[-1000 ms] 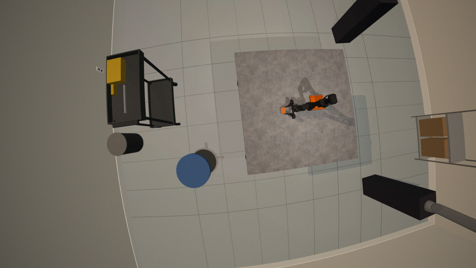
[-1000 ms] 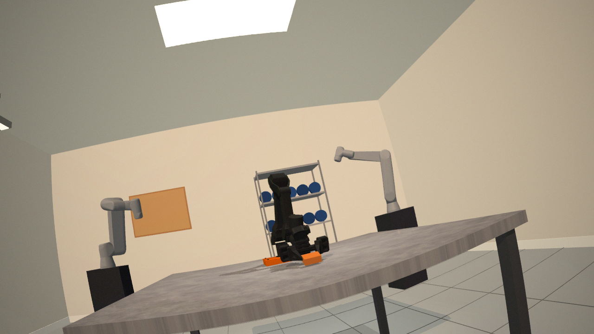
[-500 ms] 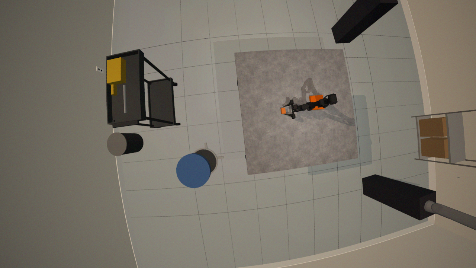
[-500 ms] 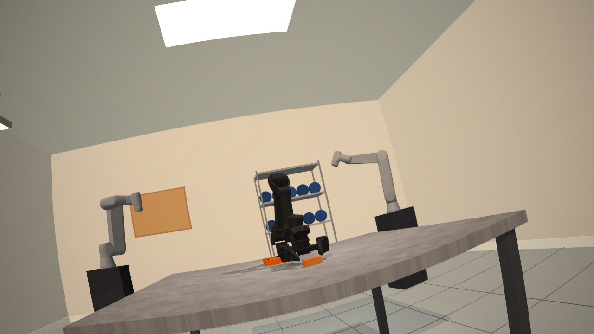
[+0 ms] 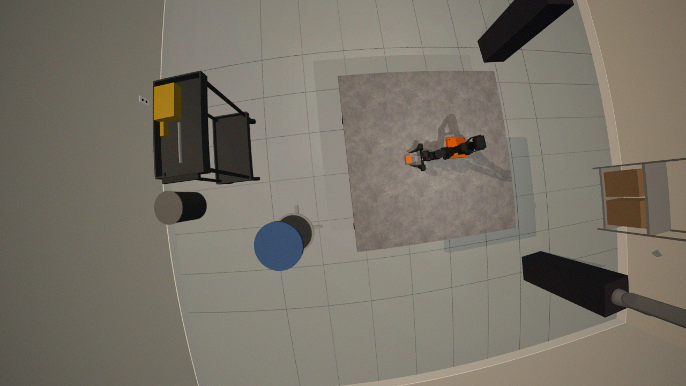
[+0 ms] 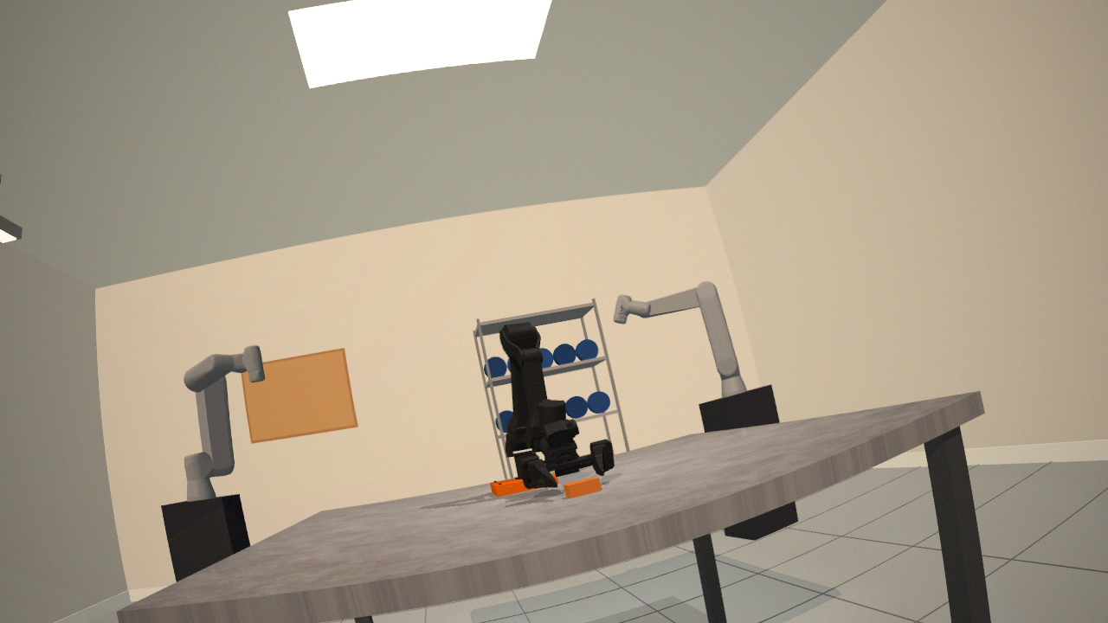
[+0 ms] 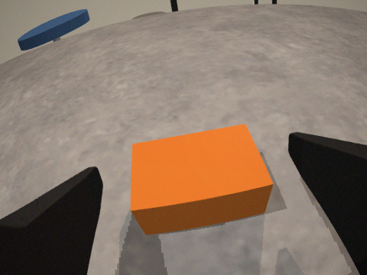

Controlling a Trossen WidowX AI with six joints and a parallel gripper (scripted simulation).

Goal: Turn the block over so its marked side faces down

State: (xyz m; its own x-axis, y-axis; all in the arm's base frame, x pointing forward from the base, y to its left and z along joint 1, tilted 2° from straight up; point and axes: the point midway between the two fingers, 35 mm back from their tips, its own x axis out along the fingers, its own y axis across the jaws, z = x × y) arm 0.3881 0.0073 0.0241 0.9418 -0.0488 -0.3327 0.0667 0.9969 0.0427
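1. The end effector (image 7: 196, 194) stands spread wide and holds nothing; in the wrist view its two dark fingers sit one on each side of the orange block (image 7: 196, 176), both clear of it.
2. The block lies flat on the grey mottled bench (image 7: 204, 72), near the bench's middle in the top view, between the fingers.
3. No mark shows on its upper or near faces, so the marked side may well be underneath; that face is hidden.
4. It looks like a rigid, smooth-sided box, probably light, with crisp edges that will neither bend nor crush.
5. If it must be taken again, the short left and right faces, level with the fingers, offer flat parallel surfaces; smooth sides could slip under a shallow pinch.
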